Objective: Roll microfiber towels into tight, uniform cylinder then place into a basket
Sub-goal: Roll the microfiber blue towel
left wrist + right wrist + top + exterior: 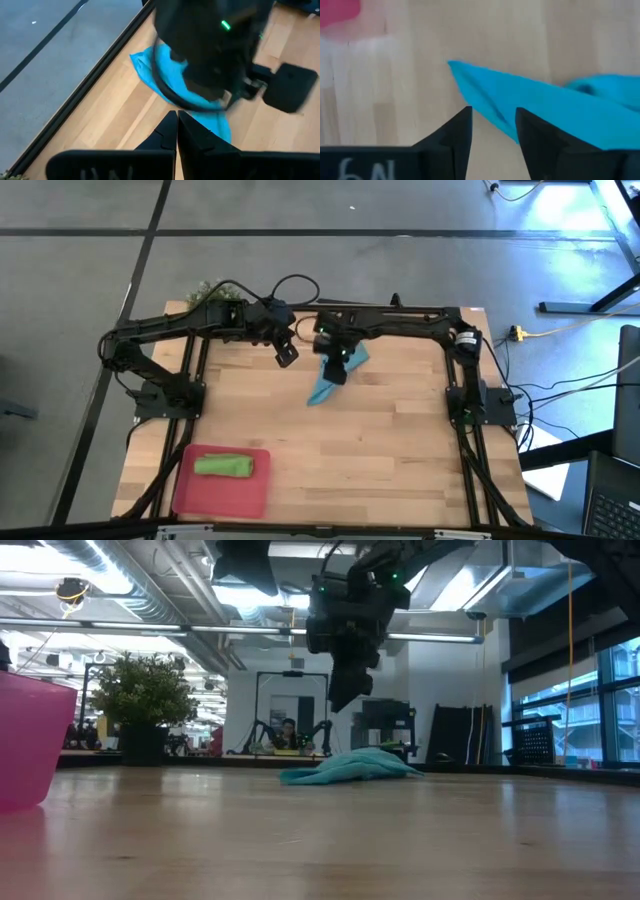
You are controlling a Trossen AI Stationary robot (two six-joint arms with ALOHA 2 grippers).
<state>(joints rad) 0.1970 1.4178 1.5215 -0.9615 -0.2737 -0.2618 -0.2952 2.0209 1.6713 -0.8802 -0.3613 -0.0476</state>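
The light blue towel [326, 383] lies crumpled on the table's far middle, with a pointed corner toward the near side [465, 75]. My right gripper [336, 370] hangs open just above it, clear of the cloth in the low view [345, 690]; its fingers [492, 125] stand over the towel's corner. My left gripper [286, 353] is shut and empty, raised a little to the left of the towel [177, 125]. The lime green towel [223, 466] lies rolled in the pinkish-red tray [250, 495] at the near left.
A small green plant [205, 290] stands at the table's far left corner, also in the low view [145, 700]. The tray's wall [30, 740] shows at the low view's left. Bare wooden tabletop [380, 450] lies between the towel and the near edge.
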